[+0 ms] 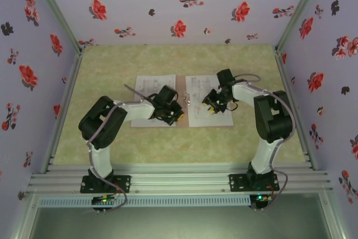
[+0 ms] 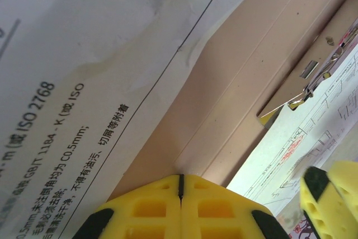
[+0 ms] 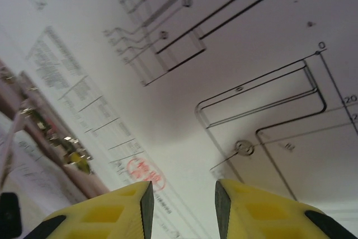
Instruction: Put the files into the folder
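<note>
Top view, going L to R: the L gripper [image 1: 168, 109] is low over the inner edge of the L sheet [image 1: 151, 85]. This sheet lies on the L half of the open folder [image 1: 180, 82], which is flat on the table [image 1: 112, 138]. The dark strip over the L sheet beside the arm is the arm's cable.

In the L wrist view the L gripper [image 2: 180, 186] has its yellow fingers pressed together w/ no gap. The tips are at the bare folder card [image 2: 235, 82], just beside the edge of the L sheet [image 2: 84, 54]. That edge is a bit lifted and wavy. Perhaps sth thin is pinched there, but I cannot tell it from this angle.

The metal clip [image 1: 186, 101] sits at the folder's middle, btw. the two sheets, also seen in the wrist views [image 2: 313, 79] [image 3: 53, 132].

The R sheet [image 1: 200, 117] [image 2: 313, 138] lies on the R half. The R gripper [image 1: 212, 104] is over it, near the clip. In the R wrist view the R gripper [image 3: 182, 200] has its fingers partly apart, w/ nothing btw. them. Under it is the R sheet [image 3: 224, 82] w/ line drawings and a red stamp [image 3: 144, 173].
</note>
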`<state>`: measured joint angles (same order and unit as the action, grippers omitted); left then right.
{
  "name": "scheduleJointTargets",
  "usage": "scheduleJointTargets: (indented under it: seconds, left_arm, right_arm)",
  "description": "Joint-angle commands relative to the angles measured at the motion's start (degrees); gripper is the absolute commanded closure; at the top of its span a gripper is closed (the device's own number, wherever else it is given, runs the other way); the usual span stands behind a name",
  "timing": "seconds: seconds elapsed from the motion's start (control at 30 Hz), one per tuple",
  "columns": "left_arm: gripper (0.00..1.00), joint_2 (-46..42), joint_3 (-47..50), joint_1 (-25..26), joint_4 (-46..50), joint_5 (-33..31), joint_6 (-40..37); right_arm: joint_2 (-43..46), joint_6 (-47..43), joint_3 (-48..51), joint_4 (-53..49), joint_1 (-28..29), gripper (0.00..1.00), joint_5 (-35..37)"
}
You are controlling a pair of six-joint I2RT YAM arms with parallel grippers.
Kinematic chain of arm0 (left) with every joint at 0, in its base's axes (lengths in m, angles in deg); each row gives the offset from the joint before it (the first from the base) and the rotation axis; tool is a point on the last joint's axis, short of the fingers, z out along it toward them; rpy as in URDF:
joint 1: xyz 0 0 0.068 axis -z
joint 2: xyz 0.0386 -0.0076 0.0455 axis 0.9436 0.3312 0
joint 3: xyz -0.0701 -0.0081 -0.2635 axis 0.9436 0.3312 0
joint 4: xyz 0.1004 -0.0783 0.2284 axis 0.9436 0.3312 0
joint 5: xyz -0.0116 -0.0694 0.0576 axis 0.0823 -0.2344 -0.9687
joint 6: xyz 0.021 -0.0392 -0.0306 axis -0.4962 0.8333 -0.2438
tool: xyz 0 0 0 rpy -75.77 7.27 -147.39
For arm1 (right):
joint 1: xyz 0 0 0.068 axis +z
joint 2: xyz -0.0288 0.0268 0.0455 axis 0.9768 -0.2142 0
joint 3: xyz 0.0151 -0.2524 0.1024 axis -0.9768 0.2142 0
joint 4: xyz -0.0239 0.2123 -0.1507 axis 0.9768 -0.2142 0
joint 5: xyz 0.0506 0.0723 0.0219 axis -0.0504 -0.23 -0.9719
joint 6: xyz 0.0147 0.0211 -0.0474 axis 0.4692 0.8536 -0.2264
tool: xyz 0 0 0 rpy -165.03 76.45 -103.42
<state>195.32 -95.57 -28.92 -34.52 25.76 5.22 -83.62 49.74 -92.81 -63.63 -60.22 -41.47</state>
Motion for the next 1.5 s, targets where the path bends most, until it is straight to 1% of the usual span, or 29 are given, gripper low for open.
scheduleJointTargets:
  seconds: [0.0, 0.4, 0.7, 0.83, 0.93, 1.03, 1.17, 1.23, 1.43, 1.47]
  left_arm:
    - [1.00, 2.6, -0.1, -0.2, 3.4, -0.7, -1.7]
    - [1.00, 2.4, 0.0, -0.2, 3.4, -0.7, -1.8]
    - [1.00, 2.4, 0.2, -0.2, 3.3, -0.7, -1.8]
    - [1.00, 2.4, 0.2, -0.2, 3.3, -0.9, -1.9]
    - [1.00, 2.5, 0.2, -0.2, 3.1, -0.8, -1.9]
    - [1.00, 2.7, 0.2, -0.2, 3.0, -0.8, -1.8]
    - [1.00, 2.8, 0.3, -0.2, 2.9, -0.8, -1.8]
    - [1.00, 2.8, 0.2, -0.3, 2.9, -0.8, -1.8]
    - [1.00, 2.9, 0.0, -0.3, 3.0, -0.8, -1.9]
    - [1.00, 2.9, 0.0, -0.2, 3.1, -0.8, -1.9]
  right_arm:
    - [-1.9, -0.6, -1.2, -0.6, 0.6, 0.63, -0.1]
    - [-2.1, -0.3, -2.0, -1.1, 1.4, 0.63, -0.5]
    - [1.3, -3.1, -6.1, -6.7, 1.7, 0.62, 2.7]
    - [2.1, -2.8, -8.5, -8.4, 2.4, 0.61, 3.6]
    - [2.3, 2.2, -8.6, -6.3, 3.7, 0.60, 2.7]
    - [2.7, 12.5, -6.5, 2.0, 5.6, 0.61, 0.3]
    - [3.1, 25.7, -5.6, 11.5, 7.9, 0.61, 0.6]
    - [2.6, 30.3, -5.1, 15.3, 8.6, 0.62, 0.4]
    - [-0.3, 36.9, -4.5, 19.2, 10.2, 0.65, -1.9]
    - [-0.4, 37.3, -4.6, 18.4, 10.6, 0.66, -2.0]
